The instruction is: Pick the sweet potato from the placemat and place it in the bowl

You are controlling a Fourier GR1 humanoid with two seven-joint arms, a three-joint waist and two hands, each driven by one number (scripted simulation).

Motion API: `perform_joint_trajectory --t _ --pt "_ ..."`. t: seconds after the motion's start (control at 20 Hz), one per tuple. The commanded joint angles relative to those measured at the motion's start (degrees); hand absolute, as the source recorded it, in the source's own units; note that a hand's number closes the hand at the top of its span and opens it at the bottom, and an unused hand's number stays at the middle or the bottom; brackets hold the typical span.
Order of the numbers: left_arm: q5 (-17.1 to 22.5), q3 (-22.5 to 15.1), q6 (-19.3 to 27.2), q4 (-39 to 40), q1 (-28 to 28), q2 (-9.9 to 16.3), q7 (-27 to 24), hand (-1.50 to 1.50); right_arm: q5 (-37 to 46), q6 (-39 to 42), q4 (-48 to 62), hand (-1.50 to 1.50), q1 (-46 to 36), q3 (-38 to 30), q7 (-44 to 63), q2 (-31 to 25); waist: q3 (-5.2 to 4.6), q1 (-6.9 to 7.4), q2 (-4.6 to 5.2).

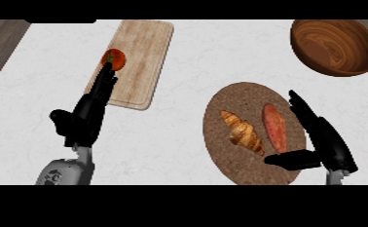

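Note:
The reddish-orange sweet potato point(274, 127) lies lengthwise on the right half of a round brown woven placemat point(223, 104), beside a croissant point(243, 132). My right hand point(327, 141) is open at the placemat's right edge, its fingers stretched along the potato's right side and its thumb reaching under the potato's near end; nothing is held. The brown wooden bowl point(332, 47) sits at the far right, with nothing inside it. At the left my left hand point(84, 116) is open, its straight fingers pointing up toward a tomato.
A light wooden cutting board point(140, 65) lies at the upper left with a red tomato point(115, 59) on its left edge, at my left fingertips. A darker strip point(9, 38) shows at the far left of the white marbled counter.

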Motion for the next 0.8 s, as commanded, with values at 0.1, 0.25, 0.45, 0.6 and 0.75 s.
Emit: perform_joint_trajectory --t 0.1,0.25,0.45,0.6,0.75 --pt "-0.3 0.3 -0.9 -2.6 1.1 -0.3 1.6 0.0 6.7 -2.8 3.3 -1.5 -1.7 1.4 0.8 0.2 -0.01 0.1 -0.02" --pt "0.0 1.9 -2.4 2.3 0.2 0.4 -2.7 0.0 9.7 -3.8 9.3 -1.5 -3.8 0.3 -1.4 -1.4 -0.01 0.1 0.04" --pt "0.7 2.6 -3.9 2.5 1.2 0.3 -3.2 0.0 11.9 -2.4 11.6 -1.5 -4.3 1.6 -2.3 -1.9 -0.01 0.06 0.02" --pt "-2.2 1.5 -1.7 1.5 3.0 -1.5 -5.5 0.0 10.9 -2.0 10.6 -1.5 -1.2 2.5 -4.2 0.4 -0.01 -0.02 -0.01" --pt "1.4 3.8 -4.7 1.1 0.3 0.6 -2.2 0.0 14.6 -0.6 14.5 1.5 -2.9 6.2 -11.5 -1.8 0.01 0.23 0.05"
